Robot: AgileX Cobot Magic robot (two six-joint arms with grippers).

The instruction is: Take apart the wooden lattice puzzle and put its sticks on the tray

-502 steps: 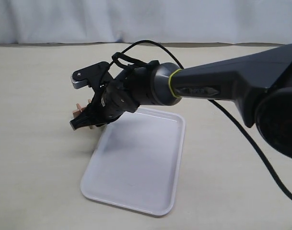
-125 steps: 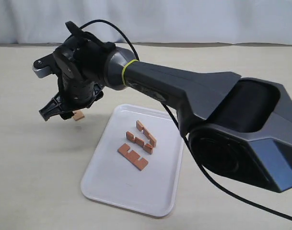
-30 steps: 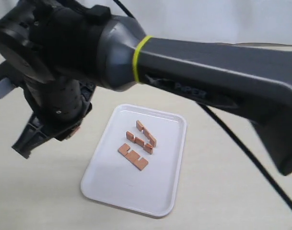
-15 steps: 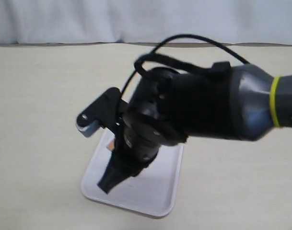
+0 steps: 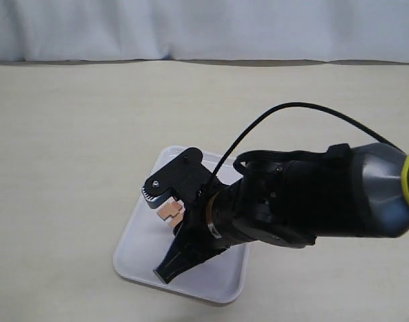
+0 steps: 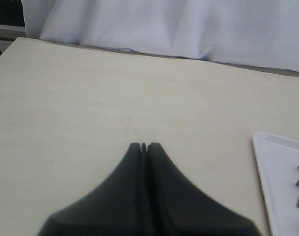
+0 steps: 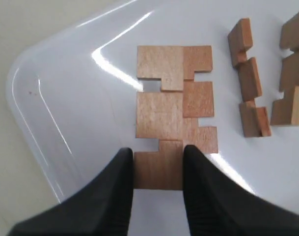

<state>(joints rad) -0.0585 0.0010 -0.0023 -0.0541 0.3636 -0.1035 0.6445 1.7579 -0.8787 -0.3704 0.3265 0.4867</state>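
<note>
gripping a stick over the tray, right gripper; left gripper closed, empty.

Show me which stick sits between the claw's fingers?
The flat stick with its end inside the right claw; its flat neighbour and two sticks set apart lie outside.

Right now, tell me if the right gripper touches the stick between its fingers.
Touching. Right wrist view: the right gripper pinches the stick, no gaps.
</note>
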